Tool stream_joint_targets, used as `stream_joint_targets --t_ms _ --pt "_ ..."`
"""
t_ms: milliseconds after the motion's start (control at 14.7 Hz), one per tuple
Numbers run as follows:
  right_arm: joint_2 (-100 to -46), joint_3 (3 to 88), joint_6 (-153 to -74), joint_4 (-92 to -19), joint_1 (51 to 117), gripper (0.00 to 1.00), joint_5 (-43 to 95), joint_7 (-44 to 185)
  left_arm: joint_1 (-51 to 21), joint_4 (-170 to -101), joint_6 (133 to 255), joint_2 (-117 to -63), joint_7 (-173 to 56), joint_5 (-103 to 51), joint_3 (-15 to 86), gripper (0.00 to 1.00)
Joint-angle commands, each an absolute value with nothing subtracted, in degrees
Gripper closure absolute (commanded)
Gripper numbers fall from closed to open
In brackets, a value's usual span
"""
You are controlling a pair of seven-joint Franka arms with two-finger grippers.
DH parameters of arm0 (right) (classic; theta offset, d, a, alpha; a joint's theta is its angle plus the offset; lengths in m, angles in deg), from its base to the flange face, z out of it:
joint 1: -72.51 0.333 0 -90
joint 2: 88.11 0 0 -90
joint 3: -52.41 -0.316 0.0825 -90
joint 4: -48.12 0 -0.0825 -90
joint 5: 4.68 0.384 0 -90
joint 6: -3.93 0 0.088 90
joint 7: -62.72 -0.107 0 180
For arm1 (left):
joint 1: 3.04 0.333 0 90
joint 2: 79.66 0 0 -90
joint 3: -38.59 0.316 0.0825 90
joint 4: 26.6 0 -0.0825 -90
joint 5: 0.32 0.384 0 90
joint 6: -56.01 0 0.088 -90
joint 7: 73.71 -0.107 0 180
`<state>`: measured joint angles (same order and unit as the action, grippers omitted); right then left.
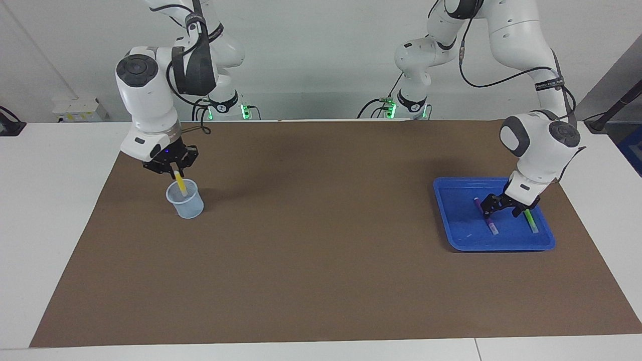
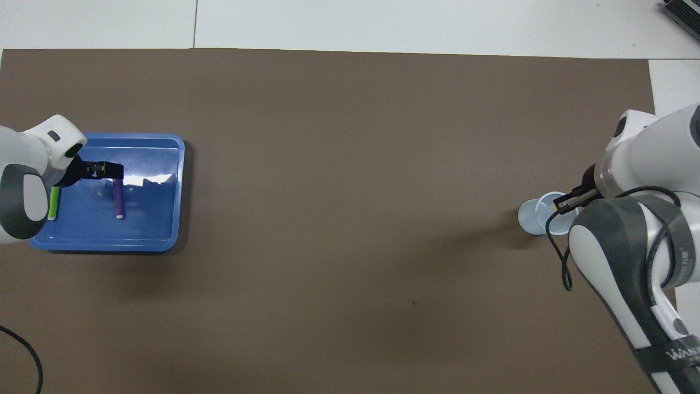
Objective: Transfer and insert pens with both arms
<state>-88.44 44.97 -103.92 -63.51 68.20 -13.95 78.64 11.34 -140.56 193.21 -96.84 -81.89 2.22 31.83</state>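
Observation:
At the right arm's end of the table, my right gripper (image 1: 173, 169) is shut on the top of the yellow pen (image 1: 180, 184). The pen leans with its lower end inside the pale translucent cup (image 1: 188, 205). In the overhead view the right gripper (image 2: 566, 201) covers only a small part of the cup (image 2: 531, 216). At the left arm's end stands a blue tray (image 1: 496, 246) holding the purple pen (image 1: 492, 228) and the green pen (image 1: 531, 223). My left gripper (image 1: 501, 210) is open and a little above the tray, its fingers spread over the purple pen (image 2: 118, 203), beside the green pen (image 2: 53, 203).
A brown mat (image 1: 321, 240) covers most of the white table. The blue tray (image 2: 109, 244) sits near the mat's edge at the left arm's end. A black cable (image 2: 24, 350) loops in near the left arm.

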Motion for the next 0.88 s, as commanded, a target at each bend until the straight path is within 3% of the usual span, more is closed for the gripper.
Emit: stream_joint_targets --t_ms 0,136,272,612,748,816 --pt "-89.6 44.5 -106.5 -66.5 66.3 1.00 -15.4 80.9 12.5 -143.4 196.4 -96.1 -79.2 3.1 31.5 0.00" --pt "-89.6 44.6 -108.6 -68.3 66.0 1.00 -15.4 82.2 12.3 -144.6 196.7 -95.9 -76.7 3.1 31.5 0.00" --pt "-88.7 44.5 -109.6 -69.0 65.3 1.00 -15.4 82.6 12.4 -145.7 197.6 -95.8 -76.7 3.1 31.5 0.07" --pt "-87.5 44.5 -111.1 -69.3 64.9 1.00 -15.3 82.7 11.8 -146.9 198.9 -95.7 -74.5 3.2 31.5 0.53" --pt "-87.5 44.5 -111.5 -69.8 64.7 1.00 -15.4 82.2 11.6 -146.9 198.7 -95.7 -74.4 3.1 31.5 0.86" --pt "-87.5 44.5 -111.5 -69.8 64.5 0.92 -15.3 82.0 11.6 -146.8 198.4 -95.7 -74.4 3.1 31.5 1.00"
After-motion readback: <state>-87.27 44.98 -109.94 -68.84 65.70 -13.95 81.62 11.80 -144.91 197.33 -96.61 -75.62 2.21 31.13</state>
